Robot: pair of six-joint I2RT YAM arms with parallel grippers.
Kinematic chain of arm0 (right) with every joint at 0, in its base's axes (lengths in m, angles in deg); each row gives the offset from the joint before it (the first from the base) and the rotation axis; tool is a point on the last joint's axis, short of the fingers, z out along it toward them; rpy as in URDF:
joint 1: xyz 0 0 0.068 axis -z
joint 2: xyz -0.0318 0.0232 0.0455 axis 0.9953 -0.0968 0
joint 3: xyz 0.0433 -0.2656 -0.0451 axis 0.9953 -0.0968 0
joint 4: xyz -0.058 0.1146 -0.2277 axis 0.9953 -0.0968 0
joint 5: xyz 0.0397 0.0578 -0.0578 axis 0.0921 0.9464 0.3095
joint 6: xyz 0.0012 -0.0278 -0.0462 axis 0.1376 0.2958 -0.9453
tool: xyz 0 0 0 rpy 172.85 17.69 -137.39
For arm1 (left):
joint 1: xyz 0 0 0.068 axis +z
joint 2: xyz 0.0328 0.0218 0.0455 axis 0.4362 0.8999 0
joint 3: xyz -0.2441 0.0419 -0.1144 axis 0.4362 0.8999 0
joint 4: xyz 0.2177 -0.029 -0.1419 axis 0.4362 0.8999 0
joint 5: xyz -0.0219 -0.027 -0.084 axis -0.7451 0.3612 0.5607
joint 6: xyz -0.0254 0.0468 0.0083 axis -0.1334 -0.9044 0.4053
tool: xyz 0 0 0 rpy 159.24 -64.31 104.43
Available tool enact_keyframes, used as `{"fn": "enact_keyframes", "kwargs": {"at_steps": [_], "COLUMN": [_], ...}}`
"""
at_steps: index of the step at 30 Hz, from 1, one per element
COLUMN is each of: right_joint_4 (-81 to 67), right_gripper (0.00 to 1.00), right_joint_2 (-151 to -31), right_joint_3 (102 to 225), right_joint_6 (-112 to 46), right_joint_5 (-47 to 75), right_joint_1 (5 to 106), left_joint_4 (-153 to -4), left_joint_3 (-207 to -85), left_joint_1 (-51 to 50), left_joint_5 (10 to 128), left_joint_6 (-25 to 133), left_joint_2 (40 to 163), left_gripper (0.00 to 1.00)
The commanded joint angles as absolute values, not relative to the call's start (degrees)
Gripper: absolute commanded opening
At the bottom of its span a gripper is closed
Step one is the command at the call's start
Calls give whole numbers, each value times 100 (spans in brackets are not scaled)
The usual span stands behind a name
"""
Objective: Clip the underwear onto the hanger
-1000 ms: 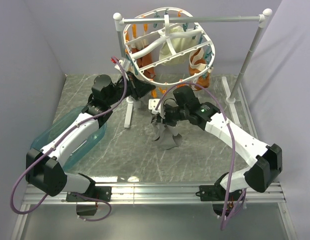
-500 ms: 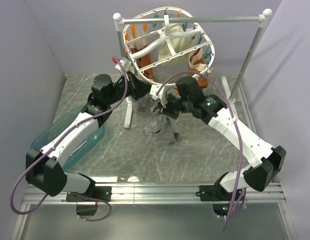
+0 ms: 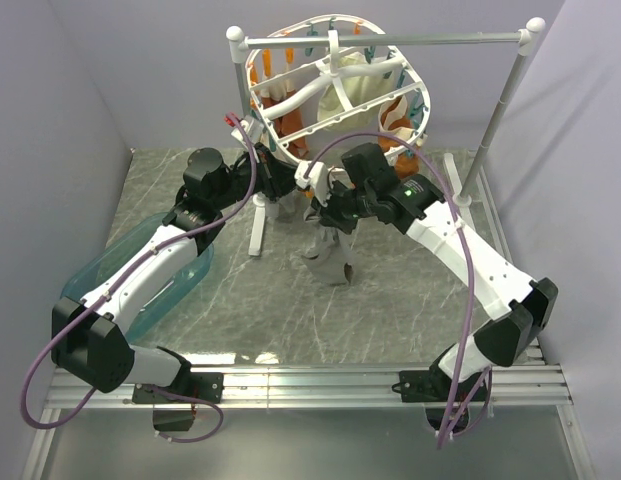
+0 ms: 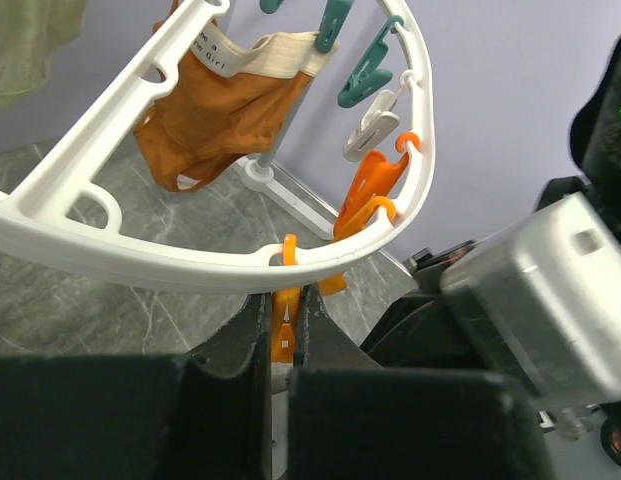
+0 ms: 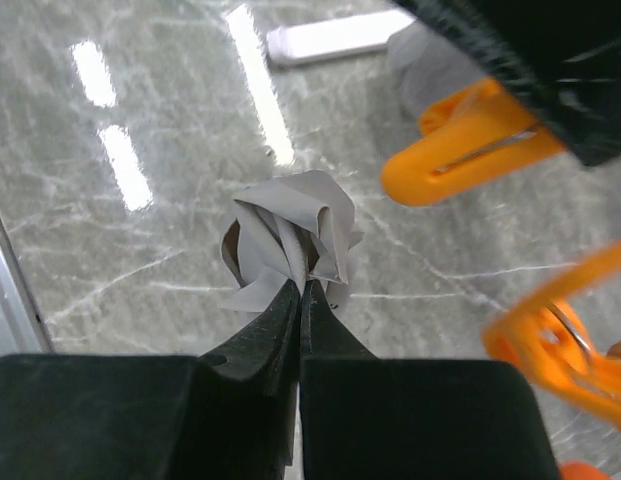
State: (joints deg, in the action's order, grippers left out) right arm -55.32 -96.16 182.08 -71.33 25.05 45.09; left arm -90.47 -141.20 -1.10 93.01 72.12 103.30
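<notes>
On the left, the left gripper [image 3: 277,181] was closed on an orange peg [image 4: 282,338] dangling from the near rim of the hanger [image 4: 110,262]. From where I stood I couldn't tell whether the squeeze had opened the peg's mouth. A brown-orange garment [image 4: 218,112] hung clipped on the frame farther back.

Just right of that peg, the underwear [image 5: 288,228] hung in a crumpled grey bunch below the rim and over the table. It was lifted, though I couldn't say whether its bottom edge cleared the surface. The right gripper [image 5: 300,292] held it at the top, fingers pressed together on a fold of the fabric.

By my reckoning the job was about half done. The briefs were picked up and brought near the peg, and the peg was in hand. No part of the fabric sat in a peg yet. What was left was feeding an edge in, letting the peg bite, and releasing.
</notes>
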Motion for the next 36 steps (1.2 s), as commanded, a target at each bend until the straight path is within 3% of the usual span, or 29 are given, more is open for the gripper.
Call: {"fn": "enact_keyframes", "kwargs": {"at_steps": [1, 36], "right_joint_4": [-5905, -6196], "right_gripper": [0, 0], "right_joint_2": [-9719, -10300], "right_joint_3": [18647, 19465], "right_joint_6": [-7181, -7304], "right_joint_5": [2450, 2450], "right_joint_1": [4446, 4340], "left_joint_4": [-8849, -8577], "left_joint_3": [-14205, -14196], "left_joint_1": [-130, -182], "left_joint_5": [9726, 10253], "left_joint_6": [7212, 7027], "left_joint_2": [10363, 10425], "left_gripper": [0, 0]}}
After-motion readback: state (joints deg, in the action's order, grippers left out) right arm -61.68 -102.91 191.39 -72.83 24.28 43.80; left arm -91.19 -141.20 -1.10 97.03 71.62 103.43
